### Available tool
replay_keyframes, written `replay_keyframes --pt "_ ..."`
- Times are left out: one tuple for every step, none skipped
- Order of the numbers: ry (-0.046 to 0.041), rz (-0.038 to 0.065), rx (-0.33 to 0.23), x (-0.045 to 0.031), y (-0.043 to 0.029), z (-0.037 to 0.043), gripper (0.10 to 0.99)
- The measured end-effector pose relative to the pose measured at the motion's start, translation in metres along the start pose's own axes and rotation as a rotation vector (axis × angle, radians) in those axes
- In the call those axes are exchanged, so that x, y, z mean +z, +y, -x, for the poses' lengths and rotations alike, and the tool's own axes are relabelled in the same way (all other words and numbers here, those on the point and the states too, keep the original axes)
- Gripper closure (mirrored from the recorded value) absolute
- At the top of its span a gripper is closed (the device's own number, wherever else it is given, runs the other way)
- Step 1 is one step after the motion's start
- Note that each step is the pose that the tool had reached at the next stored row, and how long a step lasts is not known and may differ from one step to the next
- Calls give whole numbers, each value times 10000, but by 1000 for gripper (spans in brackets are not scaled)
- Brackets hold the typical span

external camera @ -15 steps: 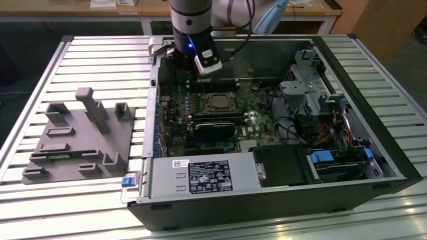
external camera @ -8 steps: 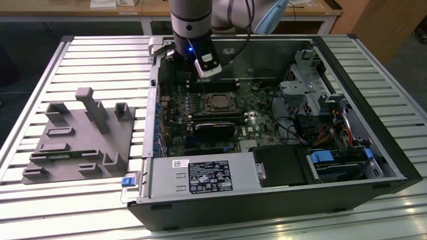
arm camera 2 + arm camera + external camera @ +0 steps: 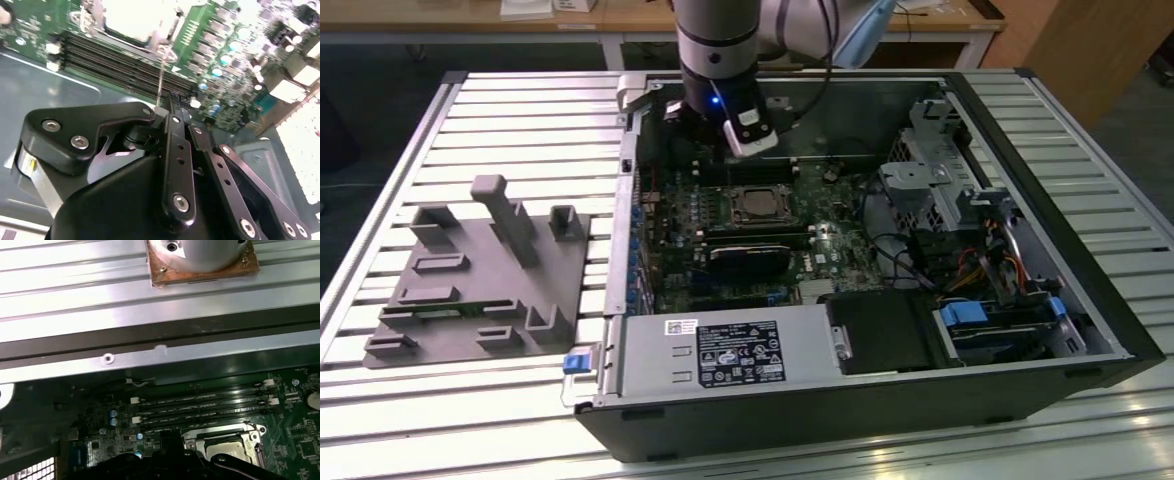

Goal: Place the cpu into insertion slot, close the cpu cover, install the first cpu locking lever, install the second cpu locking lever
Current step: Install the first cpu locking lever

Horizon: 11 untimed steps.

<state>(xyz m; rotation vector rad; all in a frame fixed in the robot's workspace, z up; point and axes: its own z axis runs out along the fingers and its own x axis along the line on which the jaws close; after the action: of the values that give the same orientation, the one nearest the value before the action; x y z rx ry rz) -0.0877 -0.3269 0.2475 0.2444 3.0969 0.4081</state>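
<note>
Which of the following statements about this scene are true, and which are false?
1. The computer case lies open on a slatted table. True.
2. A grey fixture stands on the table at the exterior view's left of the case. True.
3. The cpu lies on the grey fixture. False: it sits in the insertion slot.
4. The gripper hangs over the grey fixture. False: it hangs over the open case, near the insertion slot.
5. A thin metal lever rises from the slot toward the gripper. True.

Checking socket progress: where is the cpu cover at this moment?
In the exterior view, the cpu cover lies at the middle of the motherboard, between two banks of memory slots.
</note>
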Motion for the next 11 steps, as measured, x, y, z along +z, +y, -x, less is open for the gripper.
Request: replay_keyframes --pt "1 0 -1 2 5 36 980" --pt "3 0 1 4 12 76 980" --pt "5 0 2 6 17 116 980" --pt "8 -1 1 8 23 156 980" --pt "11 -1 2 10 29 196 980" --pt "14 -2 5 11 35 233 980" --pt "18 -2 4 13 41 270 980" --pt "21 -3 5 15 46 307 980" --pt "23 -3 7 17 51 343 980" --pt "26 -4 6 18 56 372 980" --pt "27 -4 5 19 60 398 980"
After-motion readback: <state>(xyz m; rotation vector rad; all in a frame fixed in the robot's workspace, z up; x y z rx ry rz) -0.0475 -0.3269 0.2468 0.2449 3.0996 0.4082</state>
